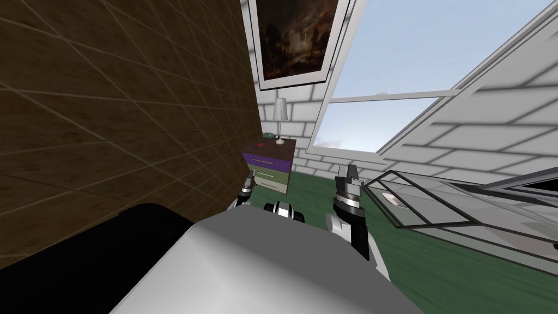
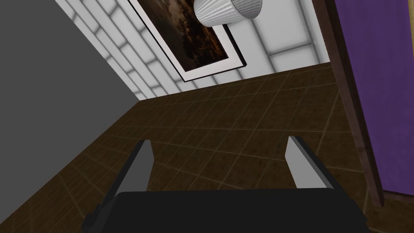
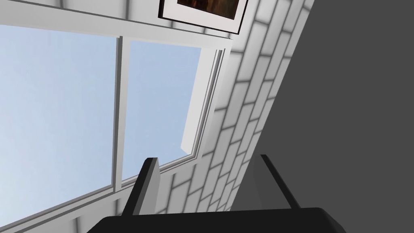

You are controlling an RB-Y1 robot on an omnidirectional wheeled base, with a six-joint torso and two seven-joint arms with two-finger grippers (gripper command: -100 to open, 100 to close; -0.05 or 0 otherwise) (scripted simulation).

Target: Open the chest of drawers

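Ahead, in the corner where the brown tiled wall (image 1: 125, 109) meets the white brick wall: chest of drawers (image 1: 271, 166), all fronts flush and shut, purple drawer (image 1: 267, 161) on top and greenish ones below, each with a pale bar handle. On its top a lamp (image 1: 279, 115), so better no hard jerk when pulling.

Left pincer (image 2: 219, 140) held out toward the chest, blades spread wide with nothing between them, probably kept so in order to take a handle bar later. Close beside it the purple front (seen at the edge of the left wrist view), but aimed past it at the tiled wall, so not yet lined up on any handle.

Right pincer (image 3: 207, 157) raised near the glass tabletop (image 1: 430, 199), blades also apart and empty; seemingly parked aside to leave the way free.

Judged stage: approach only, no contact made. Next need: closer to the chest, and the left hand turned to the handle.
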